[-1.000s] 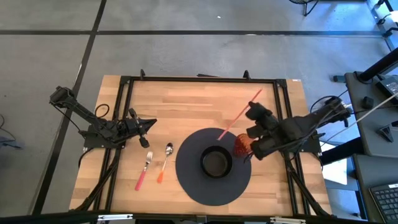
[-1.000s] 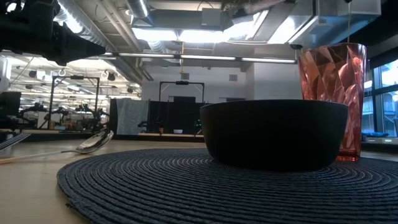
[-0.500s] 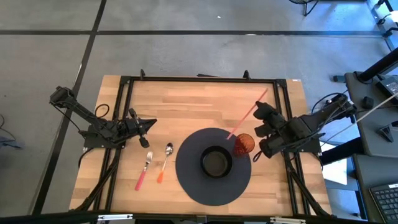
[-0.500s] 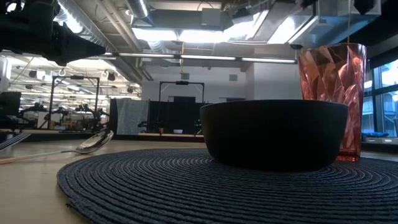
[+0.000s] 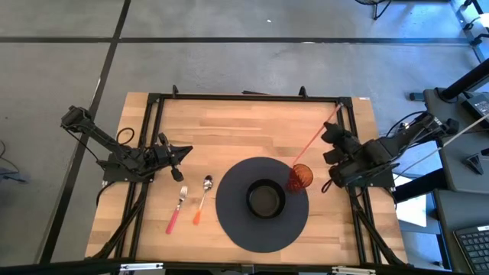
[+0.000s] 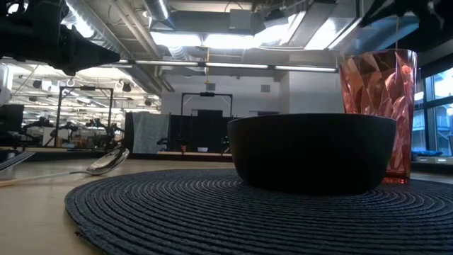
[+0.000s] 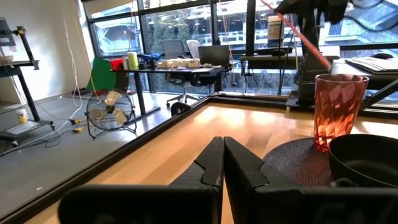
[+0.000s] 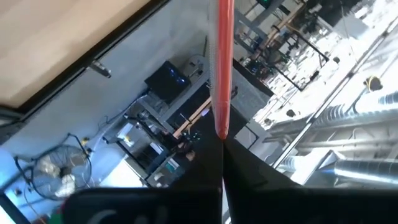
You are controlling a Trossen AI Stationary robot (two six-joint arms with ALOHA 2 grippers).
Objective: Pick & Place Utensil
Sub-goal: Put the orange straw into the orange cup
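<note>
My right gripper [image 5: 327, 131] is shut on a long thin pink utensil [image 5: 313, 141] above the table's right part. The utensil slants down to the rim of a red faceted cup [image 5: 299, 177], which stands on a round dark placemat [image 5: 237, 221] beside a black bowl [image 5: 265, 198]. Whether its lower end is inside the cup I cannot tell. On the wood left of the mat lie a pink-handled fork [image 5: 176, 209] and an orange-handled spoon [image 5: 203, 197]. Over the table's left part my left gripper [image 5: 186, 152] is shut on nothing. My right gripper pinches the utensil's pink handle [image 8: 222, 127] between its two fingers, nearer its upper end than its lower one. The fingers come at it from the table's right side. The utensil hangs clear of the table, tilted, its lower end [image 7: 326, 65] at the cup's rim.
Black frame rails [image 5: 348, 122] run along the table's edges close by my right arm. Bare wood [image 5: 229, 130] stretches across the far half of the table. In the left wrist view the cup [image 7: 336, 112] and the bowl [image 7: 367, 162] stand ahead of my left gripper [image 7: 222, 146].
My right gripper has moved toward the table's right edge, carrying the pink utensil with it. The utensil's lower end has gone from above the mat's far edge to the cup's rim, and it keeps its slant.
</note>
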